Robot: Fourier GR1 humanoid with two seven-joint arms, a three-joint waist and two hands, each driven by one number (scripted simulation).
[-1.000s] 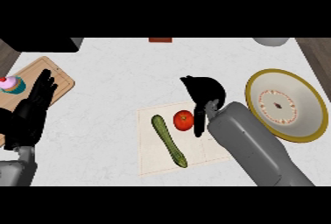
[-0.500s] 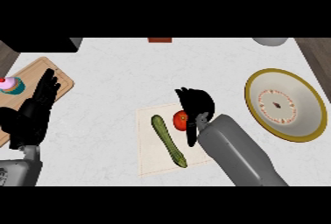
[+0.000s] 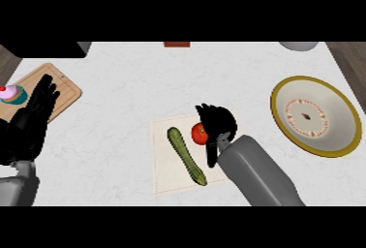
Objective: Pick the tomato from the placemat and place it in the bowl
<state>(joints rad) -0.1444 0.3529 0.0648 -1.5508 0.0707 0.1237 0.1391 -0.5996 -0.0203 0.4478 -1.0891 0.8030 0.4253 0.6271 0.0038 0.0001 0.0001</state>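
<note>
Counter: a pale speckled top [image 3: 121, 126] was seen from steeply above, filling nearly the whole view.
Placemat: a light rectangular placemat [image 3: 166, 177] was laid flat just below the counter's middle, its long sides running roughly from 12 to 6 o'clock.
Tomato: the red tomato [image 3: 198, 133] was found on the placemat, towards its 1 o'clock corner, with its right side hidden behind the right hand.
Cucumber: a green cucumber [image 3: 187, 156] was laid on the placemat at 7 o'clock from the tomato, slanting from 11 to 5 o'clock, near the tomato but apart from it.
Right hand: the right hand [image 3: 218, 128] was held against the tomato's 3 o'clock side. Its fingers [image 3: 211, 114] were bent over the tomato's 1 o'clock edge. The thumb [image 3: 212, 156] was stretched away towards 6 o'clock, so the hand was spread and nothing was clasped.
Right forearm: the grey forearm [image 3: 261, 174] was brought in from 5 o'clock, across the placemat's right edge.
Bowl: a yellow-rimmed bowl [image 3: 280, 104] was set at 3 o'clock from the tomato, well apart from the placemat.
Left hand: the left hand [image 3: 28, 128] was rested at the 9 o'clock edge, fingers straight and pointing to 12 o'clock.
Cutting board: a wooden board [image 3: 61, 94] was placed at 10 o'clock, partly covered by the left hand.
Cupcake: a small pink-and-teal cupcake-like thing [image 3: 11, 94] was stood on the board's left part.
</note>
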